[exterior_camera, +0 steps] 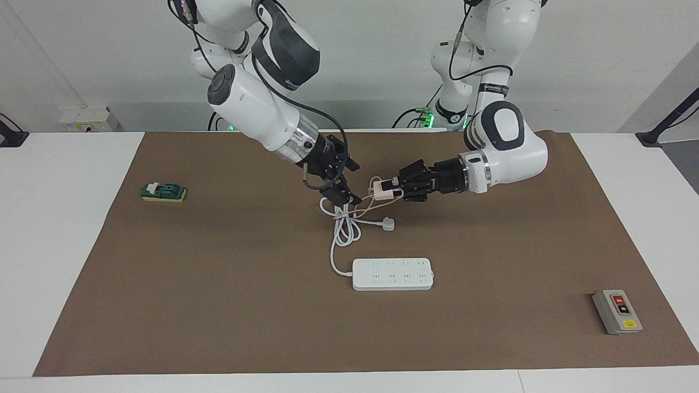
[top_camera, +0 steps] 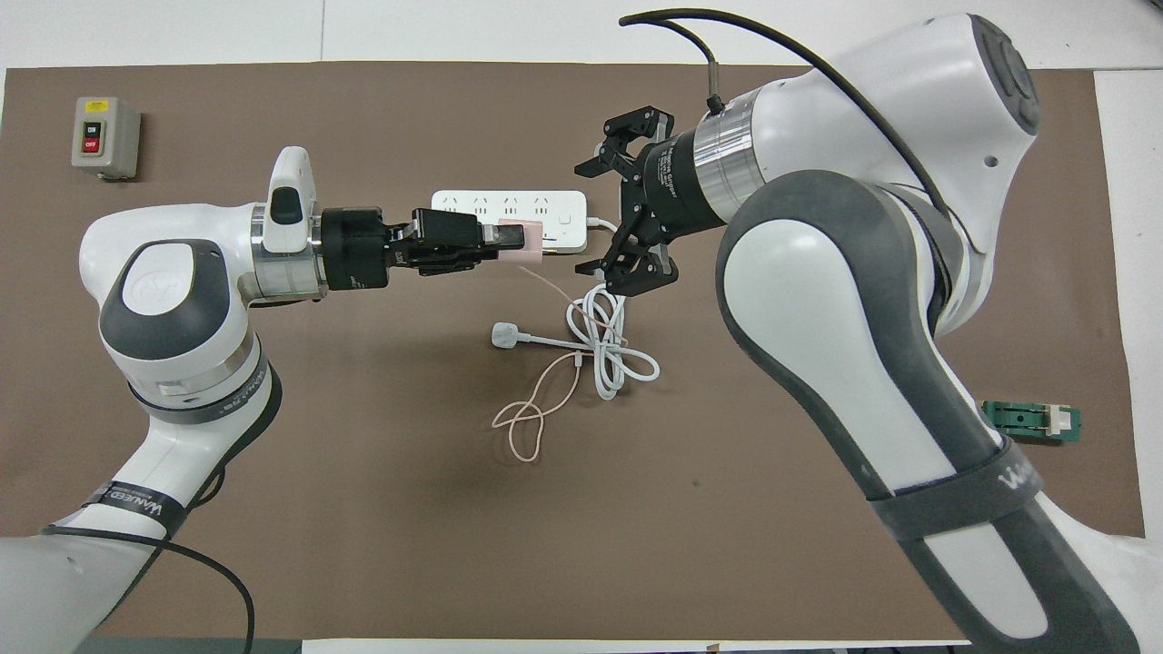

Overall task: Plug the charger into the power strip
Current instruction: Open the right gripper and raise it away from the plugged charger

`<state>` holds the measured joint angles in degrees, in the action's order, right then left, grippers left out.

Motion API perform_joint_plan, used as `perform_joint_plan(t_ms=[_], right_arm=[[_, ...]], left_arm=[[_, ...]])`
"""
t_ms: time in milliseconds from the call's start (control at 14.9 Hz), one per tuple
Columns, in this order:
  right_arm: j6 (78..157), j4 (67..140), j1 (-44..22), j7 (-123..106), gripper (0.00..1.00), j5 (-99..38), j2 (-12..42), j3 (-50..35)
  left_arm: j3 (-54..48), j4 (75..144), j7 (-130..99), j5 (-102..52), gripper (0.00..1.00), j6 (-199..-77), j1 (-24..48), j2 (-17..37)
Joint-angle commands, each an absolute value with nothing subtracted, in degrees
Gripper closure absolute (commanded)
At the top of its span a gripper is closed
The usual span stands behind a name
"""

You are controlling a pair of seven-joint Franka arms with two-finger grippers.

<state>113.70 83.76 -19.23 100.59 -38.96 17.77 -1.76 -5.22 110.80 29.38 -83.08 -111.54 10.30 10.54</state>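
The pale pink charger (exterior_camera: 380,189) (top_camera: 525,255) hangs in the air with my left gripper (exterior_camera: 394,188) (top_camera: 509,254) shut on it. Its thin pink cable (exterior_camera: 367,205) (top_camera: 536,409) trails down to the mat. My right gripper (exterior_camera: 345,182) (top_camera: 601,211) stands open beside the charger, a small gap apart from it, over the coiled white cord (exterior_camera: 344,225) (top_camera: 607,352). The white power strip (exterior_camera: 393,274) (top_camera: 554,202) lies flat on the mat, farther from the robots than the cord. My left gripper partly covers the strip in the overhead view.
A white three-pin plug (exterior_camera: 387,224) (top_camera: 504,335) lies beside the coiled cord. A grey box with red and black buttons (exterior_camera: 617,311) (top_camera: 104,136) sits toward the left arm's end. A green block (exterior_camera: 164,192) (top_camera: 1031,421) lies toward the right arm's end.
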Motion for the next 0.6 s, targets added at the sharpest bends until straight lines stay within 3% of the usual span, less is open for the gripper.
perform_joint_plan(t_ms=[0, 536], right_arm=[[111.2, 82.4, -15.2, 101.5, 0.00, -38.1, 17.6, -2.0], [102.0, 78.4, -7.2, 92.8, 0.00, -34.6, 17.4, -1.9]], left_arm=[[-5.4, 108.3, 28.6, -73.7, 1.00, -111.0, 9.2, 11.0], [-5.6, 103.6, 28.3, -42.3, 1.00, -111.7, 13.8, 13.4]])
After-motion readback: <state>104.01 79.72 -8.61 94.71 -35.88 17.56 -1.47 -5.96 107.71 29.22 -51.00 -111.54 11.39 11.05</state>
